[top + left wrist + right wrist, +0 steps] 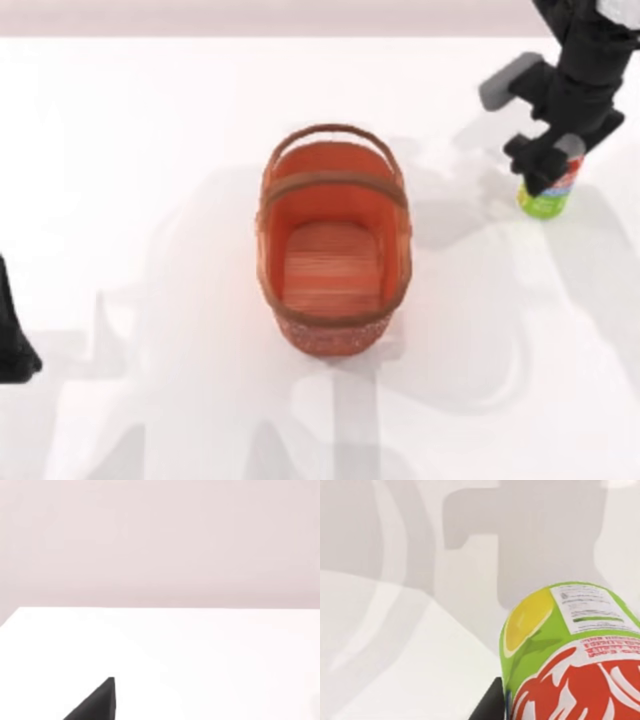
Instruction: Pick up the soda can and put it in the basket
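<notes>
Right end effector (548,165) looks clamped on the soda can (551,193) up top; probably light, slick, dentable, so mid-body's safer.

Red-and-lime soda can (551,193), orange-red basket (334,330)

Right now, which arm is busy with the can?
The right arm: its gripper is at the soda can on the table's right; the left arm sits parked at the left edge.

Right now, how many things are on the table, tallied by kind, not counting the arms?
Soda can: 1, at the table's right side, under the right gripper.
Basket: 1, at the table's middle, nothing inside.
Total: 2.
</notes>
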